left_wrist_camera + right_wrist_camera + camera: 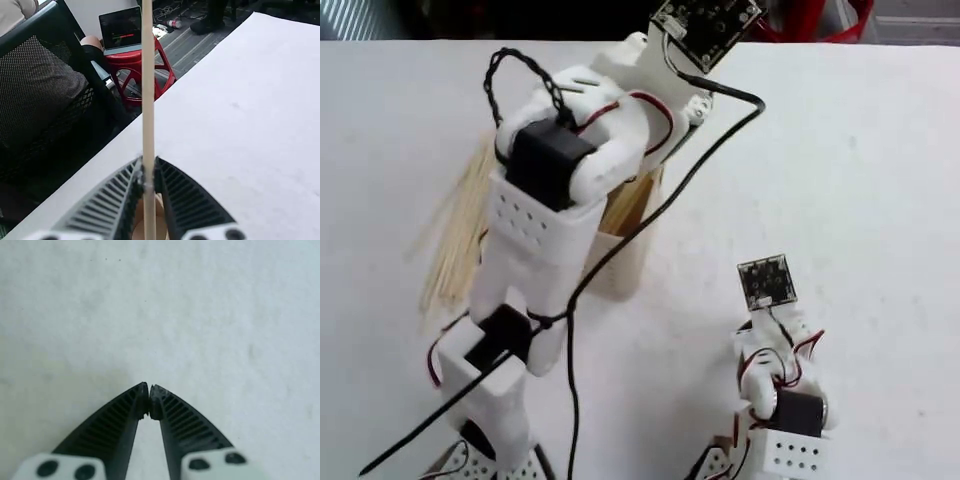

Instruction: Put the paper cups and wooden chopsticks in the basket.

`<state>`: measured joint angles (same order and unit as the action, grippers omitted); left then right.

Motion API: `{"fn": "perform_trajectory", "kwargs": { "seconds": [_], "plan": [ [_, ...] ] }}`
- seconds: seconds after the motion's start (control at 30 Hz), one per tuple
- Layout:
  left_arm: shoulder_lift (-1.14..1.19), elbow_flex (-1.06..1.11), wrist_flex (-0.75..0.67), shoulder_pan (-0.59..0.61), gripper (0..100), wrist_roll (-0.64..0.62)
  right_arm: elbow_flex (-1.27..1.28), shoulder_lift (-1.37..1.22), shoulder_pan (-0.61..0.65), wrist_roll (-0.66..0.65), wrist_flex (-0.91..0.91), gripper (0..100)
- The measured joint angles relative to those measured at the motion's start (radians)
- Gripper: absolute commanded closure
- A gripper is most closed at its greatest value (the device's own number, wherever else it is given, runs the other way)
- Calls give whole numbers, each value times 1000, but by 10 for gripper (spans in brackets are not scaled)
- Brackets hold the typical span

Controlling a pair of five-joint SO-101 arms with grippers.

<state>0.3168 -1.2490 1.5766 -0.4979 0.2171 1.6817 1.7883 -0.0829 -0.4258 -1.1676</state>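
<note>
Left arm (535,220) is stretched out over the basket (620,265), which sits mid-worktop (860,180), a tan box partly hidden under the arm. Left fingers (115,195) are clamped tight on one wooden chopstick (147,75). In the left wrist view the stick runs straight out past the tips, pinched btwn both ribbed pads. Something tan shows just under those fingers, can't tell what it is.

Over at 9 o'clock of the basket is the loose chopstick pile (450,240), fanned out flat on the worktop, near the basket and partly tucked under the arm. Pale sticks also show at the basket's 12 o'clock edge; can't tell if they're in it or behind it.

Right arm (785,400) sits well apart, approx 4 o'clock of the basket, down near the front edge. Right fingers (115,430) are closed tip to tip w/ nothing between them, hanging over bare white worktop.

A black cable (660,215) drapes from the left wrist across the basket. Beyond the worktop edge, left wrist view: a mesh chair (45,100), a red stool (145,65) and a laptop (120,27) on it.
</note>
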Motion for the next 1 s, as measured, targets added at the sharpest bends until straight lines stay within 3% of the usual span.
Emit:
{"fn": "perform_trajectory", "kwargs": {
  "seconds": [0.13,0.23,0.37,0.57,0.77,1.0],
  "plan": [
    [-43,-81,172,5,980,23,0,0,0,0,0,981],
    [-107,0,204,101,980,15,0,0,0,0,0,981],
    [-256,288,206,239,980,14,0,0,2,0,0,981],
    [-595,776,198,267,980,15,0,0,2,0,0,981],
    [-893,1030,-106,227,980,-5,0,0,2,0,0,981],
    [-918,1286,-614,83,980,-14,0,0,0,0,0,981]
  ]
}}
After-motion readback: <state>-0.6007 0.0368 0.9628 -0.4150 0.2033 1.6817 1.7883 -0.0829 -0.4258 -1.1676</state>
